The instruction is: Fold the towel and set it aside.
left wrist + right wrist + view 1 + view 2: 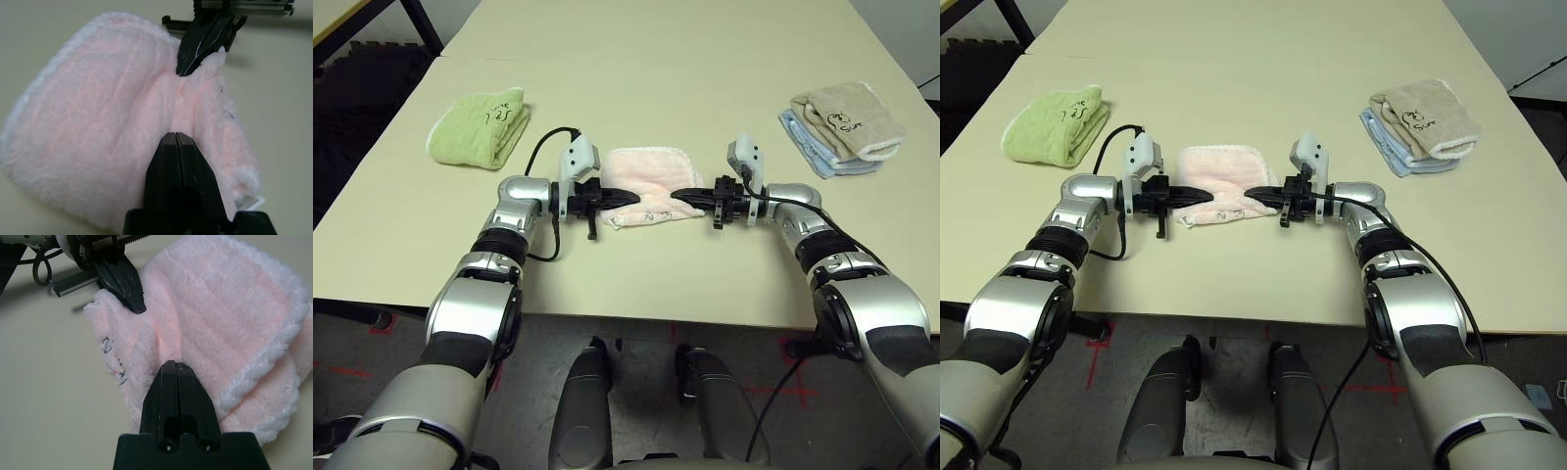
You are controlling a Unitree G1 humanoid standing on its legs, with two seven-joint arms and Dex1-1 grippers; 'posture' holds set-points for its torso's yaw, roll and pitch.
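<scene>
The towel (646, 181), pale pink terry with white scalloped edging, lies folded over on the table near its front edge, between my two grippers. My left gripper (634, 199) comes in from the left, shut, its tip resting on the towel's near part (98, 122). From the right, my right gripper (675, 196) is also shut, its tip on the same near part. The two tips face each other a short gap apart, with a soft ridge of cloth between them. No fabric shows between either pair of fingers. Small handwritten marks sit on the towel's near edge (115, 367).
A light green folded towel (480, 127) lies at the left of the beige table (656, 69). A beige towel on a blue one (847, 122) lies at the right. The table's front edge runs just below my wrists.
</scene>
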